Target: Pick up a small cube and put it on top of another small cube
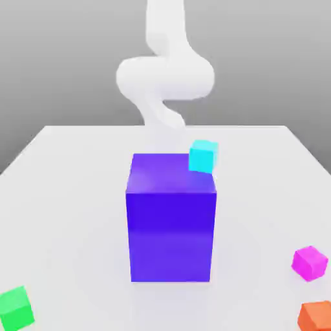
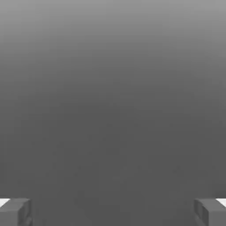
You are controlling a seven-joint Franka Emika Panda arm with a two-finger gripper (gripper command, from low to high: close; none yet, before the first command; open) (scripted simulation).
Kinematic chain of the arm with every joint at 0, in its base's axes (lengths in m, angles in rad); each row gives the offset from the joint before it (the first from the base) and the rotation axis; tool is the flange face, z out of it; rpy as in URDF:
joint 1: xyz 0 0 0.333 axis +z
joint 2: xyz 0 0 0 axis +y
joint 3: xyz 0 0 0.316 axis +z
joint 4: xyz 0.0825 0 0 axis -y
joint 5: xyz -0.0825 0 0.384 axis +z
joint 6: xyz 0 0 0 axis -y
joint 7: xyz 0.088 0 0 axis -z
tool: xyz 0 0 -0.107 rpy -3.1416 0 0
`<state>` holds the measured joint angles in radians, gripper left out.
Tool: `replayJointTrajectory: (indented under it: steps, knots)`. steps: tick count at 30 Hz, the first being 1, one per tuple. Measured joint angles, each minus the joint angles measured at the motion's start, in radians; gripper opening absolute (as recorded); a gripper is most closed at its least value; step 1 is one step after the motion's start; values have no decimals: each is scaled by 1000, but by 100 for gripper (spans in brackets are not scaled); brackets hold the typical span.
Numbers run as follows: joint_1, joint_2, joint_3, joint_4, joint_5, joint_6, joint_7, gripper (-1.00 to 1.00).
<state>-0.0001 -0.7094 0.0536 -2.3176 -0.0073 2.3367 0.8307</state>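
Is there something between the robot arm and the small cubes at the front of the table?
Yes. The big blue block stands mid-table, between the arm behind it and the green cube, magenta cube and orange cube in front.

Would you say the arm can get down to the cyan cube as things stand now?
Probably yes. The cyan cube sits exposed beside the top far corner of the tall purple block, just in front of the arm, and the gripper is open with nothing between its fingers.

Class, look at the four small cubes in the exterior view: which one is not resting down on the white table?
The cyan cube. It appears at the top far edge of the big purple block, while the green, magenta and orange cubes lie on the table.
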Motion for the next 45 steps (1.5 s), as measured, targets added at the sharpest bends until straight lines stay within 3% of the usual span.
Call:
replayJointTrajectory:
  steps: [18, 26, 31, 32, 39, 45]
  knots:
    - [99, 658, 340, -127, -188, 265, 321, 0]
    - [235, 948, 374, -180, -271, 384, 460, 0]
    - [351, 1130, 247, -144, -410, 506, 574, 0]
    - [367, 1151, 228, -139, -428, 522, 587, -100]
    - [364, 1149, 232, -140, -428, 521, 587, -100]
    - [245, 979, 334, -175, -252, 393, 455, -100]
